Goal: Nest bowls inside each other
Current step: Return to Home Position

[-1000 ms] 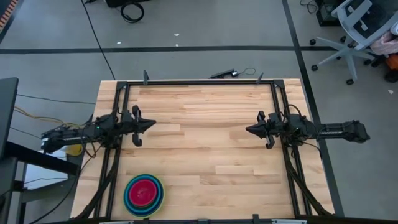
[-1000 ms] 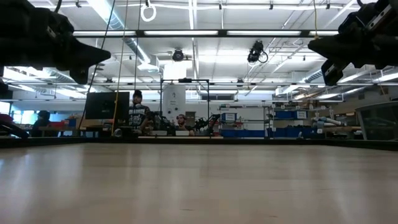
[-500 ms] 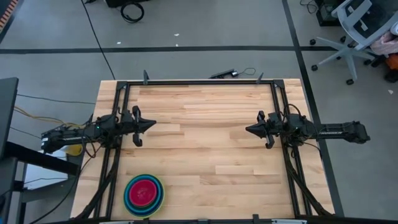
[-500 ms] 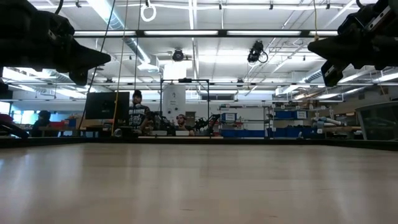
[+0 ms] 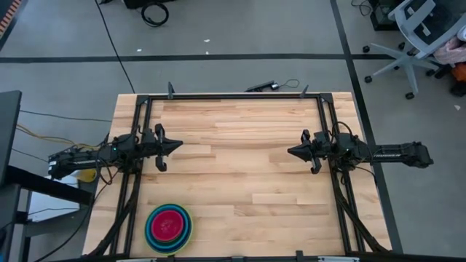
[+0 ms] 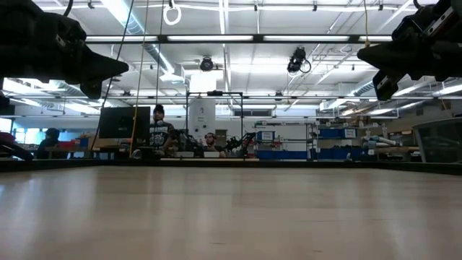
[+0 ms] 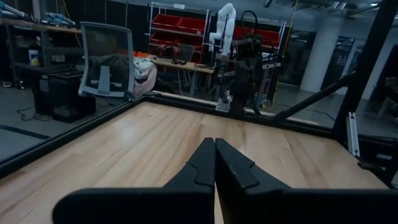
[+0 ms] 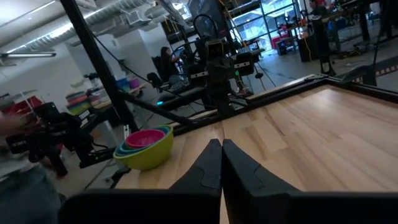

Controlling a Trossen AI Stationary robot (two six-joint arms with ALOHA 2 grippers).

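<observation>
The bowls (image 5: 168,226) stand nested in one stack at the table's near left corner, resting on the wood: a yellow-green outer bowl (image 8: 149,156), blue rims inside it, a magenta-red one (image 8: 142,138) innermost. My left gripper (image 5: 178,146) hovers shut at the table's left side, well above the wood and far from the stack. My right gripper (image 5: 290,151) hovers shut at the right side, pointing level toward the left arm. Neither holds anything.
A black frame (image 5: 233,96) runs along the table's far edge and down both sides. The wooden tabletop (image 5: 240,167) stretches bare between the two arms. Beyond the table, the low view shows people at workbenches (image 6: 160,133).
</observation>
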